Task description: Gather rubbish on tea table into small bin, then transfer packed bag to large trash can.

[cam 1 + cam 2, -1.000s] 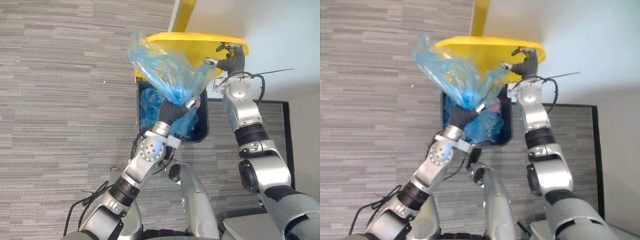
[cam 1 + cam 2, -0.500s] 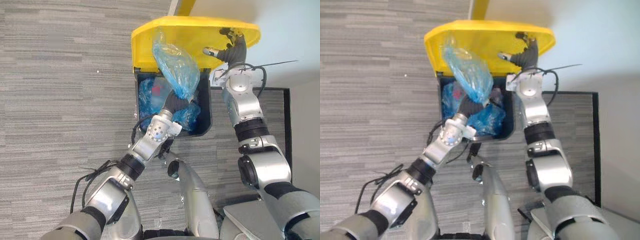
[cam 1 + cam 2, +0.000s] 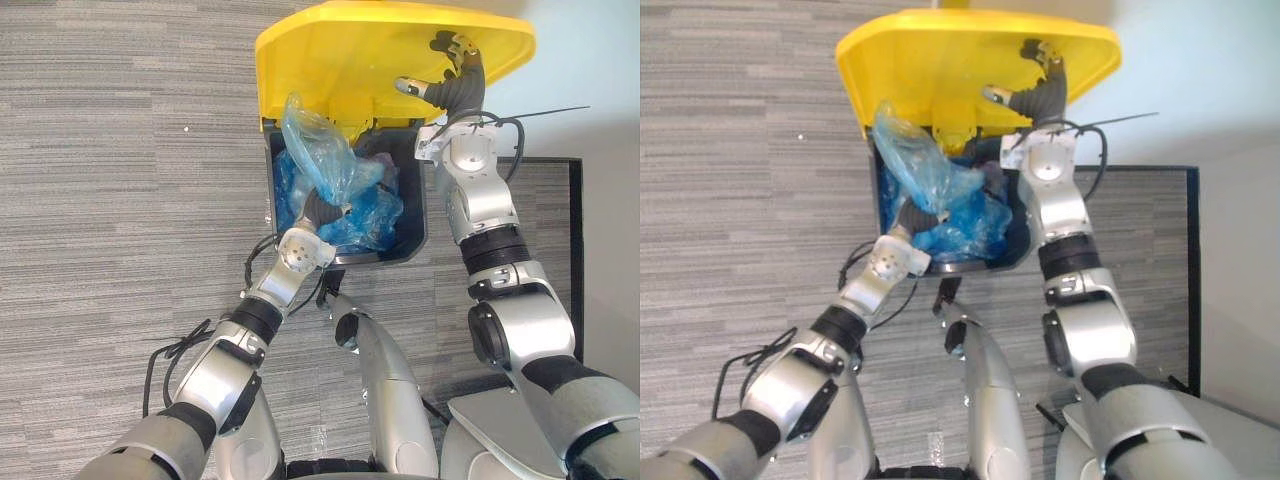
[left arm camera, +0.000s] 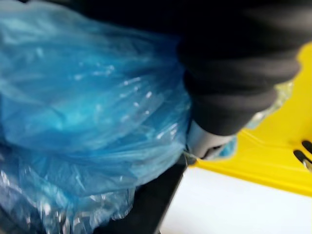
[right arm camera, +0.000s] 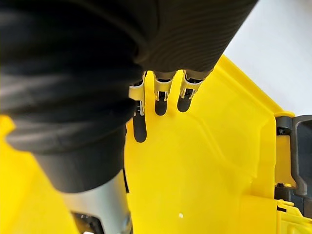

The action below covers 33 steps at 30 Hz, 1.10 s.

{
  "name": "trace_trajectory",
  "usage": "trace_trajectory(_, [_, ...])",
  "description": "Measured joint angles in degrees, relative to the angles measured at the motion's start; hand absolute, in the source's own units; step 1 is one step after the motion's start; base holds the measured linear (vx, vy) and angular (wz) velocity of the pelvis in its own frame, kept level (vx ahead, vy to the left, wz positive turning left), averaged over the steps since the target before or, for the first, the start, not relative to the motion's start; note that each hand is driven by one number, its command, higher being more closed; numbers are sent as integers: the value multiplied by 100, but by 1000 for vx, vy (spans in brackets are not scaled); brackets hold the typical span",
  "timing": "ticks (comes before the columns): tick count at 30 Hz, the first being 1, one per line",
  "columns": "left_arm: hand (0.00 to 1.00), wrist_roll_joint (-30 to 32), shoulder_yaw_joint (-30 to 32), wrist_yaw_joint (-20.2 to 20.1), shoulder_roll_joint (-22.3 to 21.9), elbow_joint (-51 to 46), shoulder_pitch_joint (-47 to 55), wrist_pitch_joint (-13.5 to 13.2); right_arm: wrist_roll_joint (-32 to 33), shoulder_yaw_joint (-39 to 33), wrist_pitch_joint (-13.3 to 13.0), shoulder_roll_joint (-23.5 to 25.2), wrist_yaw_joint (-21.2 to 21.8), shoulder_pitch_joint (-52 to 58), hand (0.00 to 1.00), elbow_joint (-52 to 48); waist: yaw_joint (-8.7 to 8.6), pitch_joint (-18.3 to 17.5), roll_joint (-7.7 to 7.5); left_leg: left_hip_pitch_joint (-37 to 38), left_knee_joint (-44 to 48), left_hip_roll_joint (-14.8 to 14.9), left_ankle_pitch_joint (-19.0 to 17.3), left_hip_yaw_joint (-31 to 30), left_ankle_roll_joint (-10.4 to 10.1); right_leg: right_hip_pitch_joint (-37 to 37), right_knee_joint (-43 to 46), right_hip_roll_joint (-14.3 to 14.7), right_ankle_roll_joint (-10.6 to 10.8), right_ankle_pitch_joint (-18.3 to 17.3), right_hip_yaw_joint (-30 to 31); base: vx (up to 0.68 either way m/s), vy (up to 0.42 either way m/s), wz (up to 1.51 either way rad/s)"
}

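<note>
left hand (image 3: 318, 209): being clamped round neck of crinkled translucent blue plastic bag (image 3: 312, 150)
bag: being held partly inside dark rectangular large trash can (image 3: 422, 215), top sticking out
right hand (image 3: 452, 92): fingers straight, being pressed on raised yellow plastic lid (image 3: 330, 60)
progress: transfer judged nearly done; release left
arms: both being extended forward

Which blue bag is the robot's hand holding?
The tall bag poking up against the yellow lid, its neck gripped by the left hand. The other bags lie low inside the bin.

Left robot hand (image 3: 316, 210) curled, right (image 3: 455, 92) flat
</note>
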Motion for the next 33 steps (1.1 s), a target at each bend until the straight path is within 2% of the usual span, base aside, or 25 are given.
trace_trajectory(10, [0, 724, 109, 72, -37, 103, -127, 166, -23, 37, 54, 14, 7, -20, 0, 13, -2, 3, 12, 65, 24, -66, 11, 31, -22, 10, 80, -54, -22, 9, 61, -56, -9, 0])
trace_trajectory(13, [0, 969, 80, 72, -25, 92, -151, 209, -215, 51, 57, 54, 16, -12, 0, 13, 0, -1, 19, 119, 37, -83, 15, 34, -24, 51, 89, -68, -26, 13, 68, -79, -15, 2])
trace_trajectory(16, [0, 1225, -164, 71, 51, 3, -113, 222, -256, 210, 53, 68, 66, 193, 0, 6, 18, -3, 115, 374, -33, -95, 14, 54, -21, 320, 48, -71, -26, 7, 69, -74, -8, 5])
trace_trajectory(19, [0, 1439, -280, 84, 160, -544, 59, 218, -469, 213, 43, 148, 100, 506, 0, -34, 52, -15, 148, 649, -217, -156, 4, 122, 23, 537, -69, -101, 6, -13, 100, -78, -10, 6])
trace_trajectory(22, [0, 1586, -387, 91, 206, -1006, 333, 214, -480, 214, 34, 195, 131, 1002, 0, -262, 147, -76, 260, 784, -365, -187, 58, 163, 33, 650, -161, -110, 21, -13, 110, -44, -14, 3])
trace_trajectory(27, [0, 1386, -394, 56, 336, -1618, 1221, 115, -711, 208, 50, 212, 258, 1599, 0, -255, 169, -104, 318, 1140, -649, -246, 184, 171, -59, 907, -162, -152, -29, -66, 47, -3, -20, 8])
trace_trajectory(29, [0, 1019, -368, 28, 420, -1809, 1663, -30, -864, 207, 52, 212, 307, 1832, 0, -255, 191, -114, 337, 1299, -762, -275, 219, 182, -60, 1026, -160, -169, -18, -105, 43, -7, -21, 9])
trace_trajectory(33, [0, 455, -13, -96, 415, -1926, 2405, -127, -957, 204, 64, 220, 376, 2309, 0, -247, 328, -175, 408, 1502, -894, -314, 263, 213, -44, 1171, -150, -195, -6, -151, 35, -12, -14, 4])
